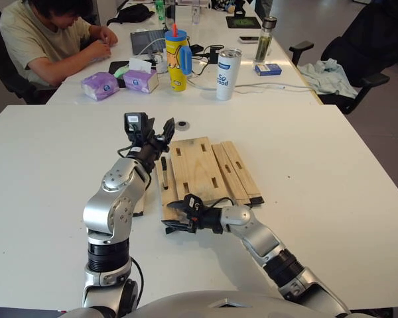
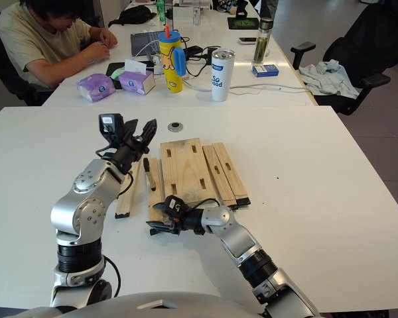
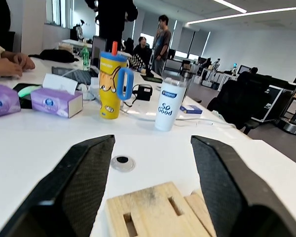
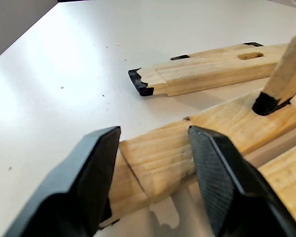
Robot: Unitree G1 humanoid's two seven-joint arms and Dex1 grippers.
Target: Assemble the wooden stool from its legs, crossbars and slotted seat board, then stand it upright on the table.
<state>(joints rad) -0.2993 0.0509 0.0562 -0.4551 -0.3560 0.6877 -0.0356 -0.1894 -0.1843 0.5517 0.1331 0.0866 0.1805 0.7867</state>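
Stool is unassembled — almost every part lies flat on the white tabletop (image 1: pixel 318 165).

- Slotted seat board (image 1: pixel 194 164) sits mid-table. Two slotted slats (image 1: pixel 235 171) lie touching along its right edge.
- One leg (image 2: pixel 156 192) lies along the board's left edge, running near to far. A second leg (image 2: pixel 126 197) lies further left, apart from the first and partly hidden under my left arm.
- A black-tipped wooden piece (image 4: pixel 286 69) rests tilted on the first leg, toward its far half. I can't tell which part it is.
- Small round disc (image 1: pixel 182 124) lies on the tabletop, just beyond the board's far edge.

Right gripper (image 1: pixel 171 218) is low at the near end of the first leg, with its fingers (image 4: pixel 96 173) spread and one on each side of the wood. The wrist view shows the leg filling the gap between them, but I can't confirm a firm pinch. I read this as lined up for a pick at the free end, where no other part crowds the fingers.

Left gripper (image 1: pixel 158 134) is moving above the far-left corner of the board, spread wide and holding nothing. I can't tell where it is heading.

Judgement: this is the first step, grasping a leg. The risk is that lifting the leg will roll the tilted piece off — so lift slowly.
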